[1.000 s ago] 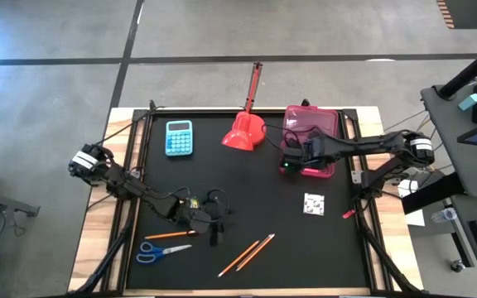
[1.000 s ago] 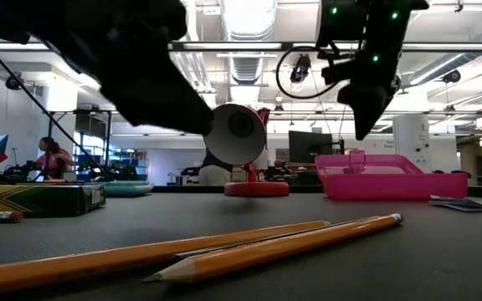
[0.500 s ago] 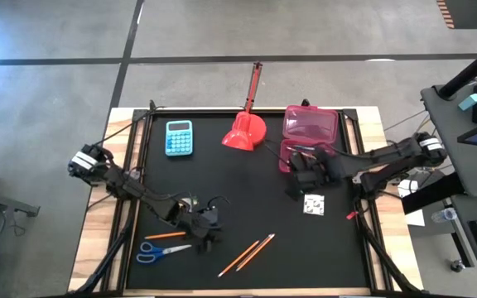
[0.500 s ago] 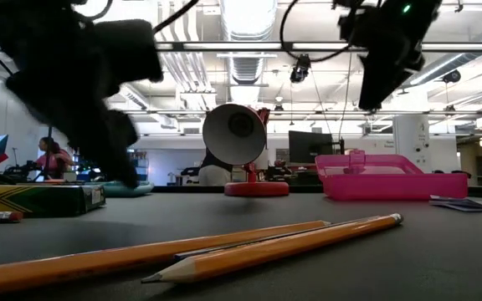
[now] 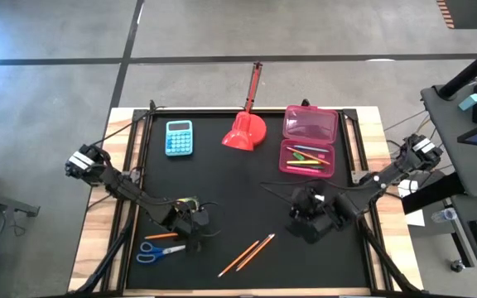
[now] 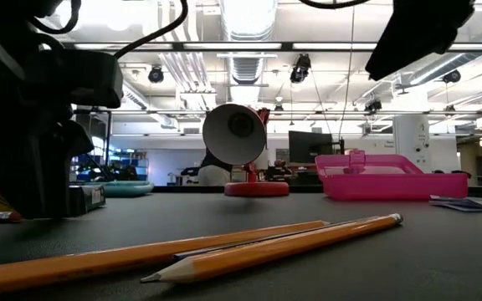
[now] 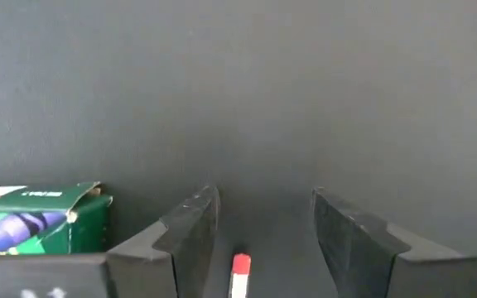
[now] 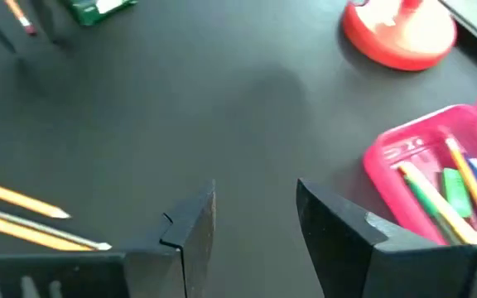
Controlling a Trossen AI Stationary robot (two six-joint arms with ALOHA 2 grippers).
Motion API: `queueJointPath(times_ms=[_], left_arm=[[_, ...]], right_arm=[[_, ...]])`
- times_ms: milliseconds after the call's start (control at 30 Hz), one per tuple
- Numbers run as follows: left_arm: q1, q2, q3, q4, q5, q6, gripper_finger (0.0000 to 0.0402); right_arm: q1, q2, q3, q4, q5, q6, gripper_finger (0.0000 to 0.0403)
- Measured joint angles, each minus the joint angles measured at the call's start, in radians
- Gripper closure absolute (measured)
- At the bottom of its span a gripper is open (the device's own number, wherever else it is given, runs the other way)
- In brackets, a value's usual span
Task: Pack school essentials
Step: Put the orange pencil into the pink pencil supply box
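Black matting covers the table (image 5: 247, 178), and we read it from its front edge backward. Nearest lie two yellow pencils (image 5: 247, 254) side by side on a slant, with the blue-handled scissors (image 5: 157, 251) off toward the left arm's side.

Just behind the scissors lies an orange pencil (image 5: 166, 236), its long axis running across the table. The left gripper (image 5: 193, 223) sits low at the end of it. In the left wrist view its jaws stand spread and hold nothing, and the pencil's red eraser tip (image 7: 240, 266) shows in the gap between them. The shaft runs back under the wrist, so we judge the jaws already straddle the pencil across its length. Closing on it looks like the next move, and the left arm is plainly the nearer one. The green crayon box (image 7: 36, 228) lies just beside one finger, close enough that a sideways drift could nudge it.

Farther in and to the right, the right gripper (image 5: 309, 222) hangs over the mat with its jaws parted and nothing between them. In its wrist view we see bare mat between the jaws.

Beyond stands the open pink pencil case (image 5: 309, 145), with coloured pencils already in it. At the back are the red desk lamp and the light-blue calculator (image 5: 179, 136), well clear of both arms.
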Motion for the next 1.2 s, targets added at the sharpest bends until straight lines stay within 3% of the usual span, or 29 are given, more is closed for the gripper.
queueJointPath(times_ms=[467,800,967,1200], left_arm=[[-0.053,-0.044,-0.003,-0.251,0.007,-0.036,0.0219],[-0.064,-0.044,-0.005,-0.265,0.003,-0.036,0.0222],[-0.064,-0.043,-0.006,-0.268,0.003,-0.032,0.0253],[-0.064,-0.042,-0.007,-0.269,0.004,-0.032,0.0327]], right_arm=[[0.031,0.062,0.0,0.013,0.008,0.093,0.0241],[0.031,0.062,0.0,0.021,0.009,0.092,0.0241],[0.031,0.062,0.0,0.022,0.013,0.082,0.0241],[0.031,0.062,0.0,0.023,0.014,0.08,0.0241]])
